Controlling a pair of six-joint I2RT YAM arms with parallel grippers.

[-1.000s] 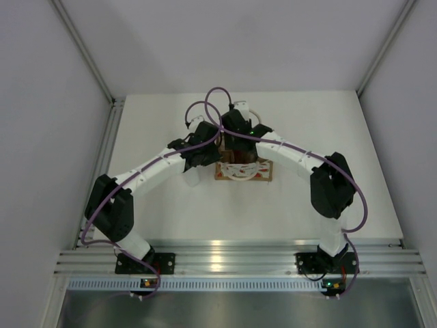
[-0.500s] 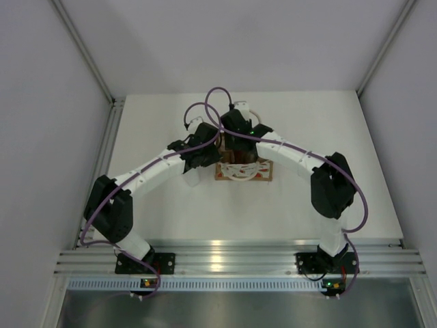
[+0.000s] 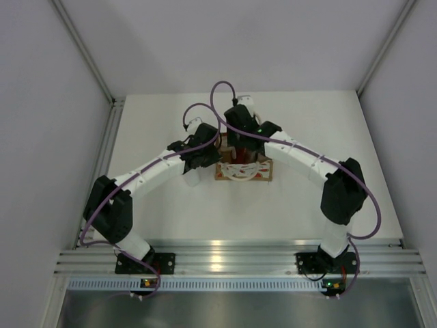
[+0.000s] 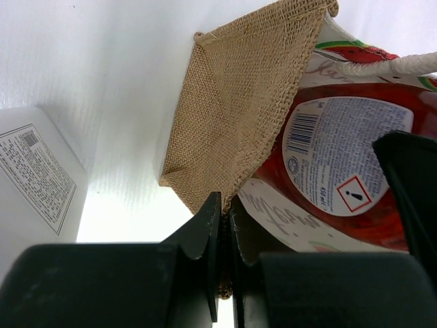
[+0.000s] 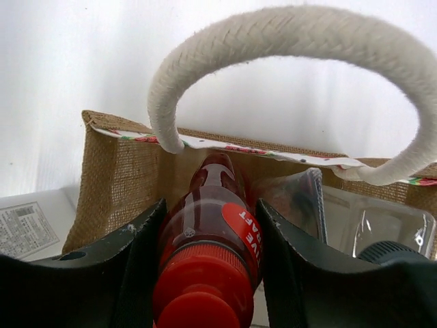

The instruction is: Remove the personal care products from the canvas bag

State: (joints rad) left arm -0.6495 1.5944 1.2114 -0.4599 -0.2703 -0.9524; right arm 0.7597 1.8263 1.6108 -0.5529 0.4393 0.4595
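You are facing a crowded mouth on the canvas bag [image 5: 116, 181]. The right gripper [image 5: 209, 208], clamping the red bottle [image 5: 208, 232], is filling the left part, and clear packaging [image 5: 355, 219] with a dark cap [image 5: 386, 253] is occupying the right. A rope handle [image 5: 287, 31] is arching over the far rim. The left gripper [image 4: 222, 229] is pinching the bag's left wall, with a white bottle [image 4: 34, 171] standing just beside it. Bare table [image 3: 328, 123] is lying open to the bag's right and in front.
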